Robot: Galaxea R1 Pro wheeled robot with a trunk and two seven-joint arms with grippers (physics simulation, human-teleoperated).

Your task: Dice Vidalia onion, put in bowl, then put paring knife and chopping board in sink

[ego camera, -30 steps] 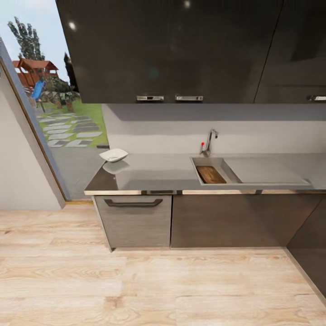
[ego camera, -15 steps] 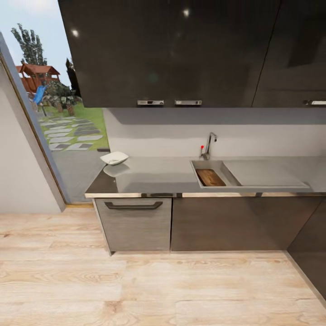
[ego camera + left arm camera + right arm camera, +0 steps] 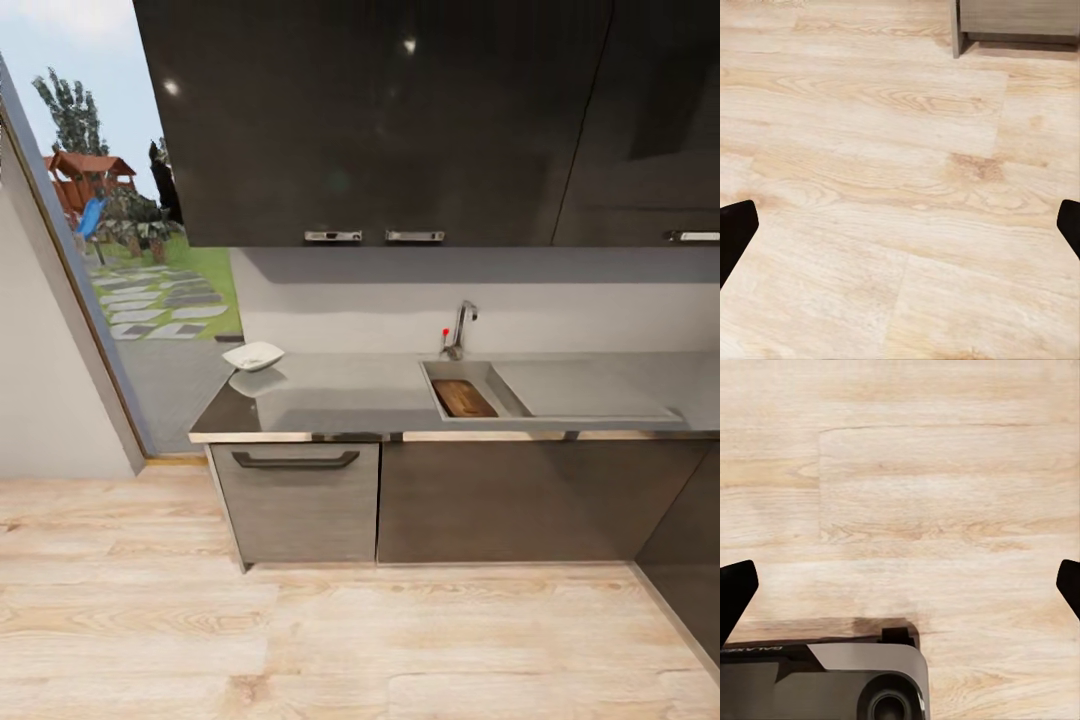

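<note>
From the head view, the countertop (image 3: 340, 395) runs along the far wall, well away from both grippers. The bowl (image 3: 253, 355) sits near its window end. The chopping board (image 3: 463, 398) lies inside the sink (image 3: 505, 385), below the tap (image 3: 460, 328).

In the left wrist view, the left gripper (image 3: 900, 229) is spread wide with nothing between its fingers, hanging over wooden floor (image 3: 870, 187), a cabinet corner (image 3: 1016, 22) ahead of it.

In the right wrist view, the right gripper (image 3: 900, 589) is equally wide and empty, above the floor and the robot's base (image 3: 825, 682).
</note>
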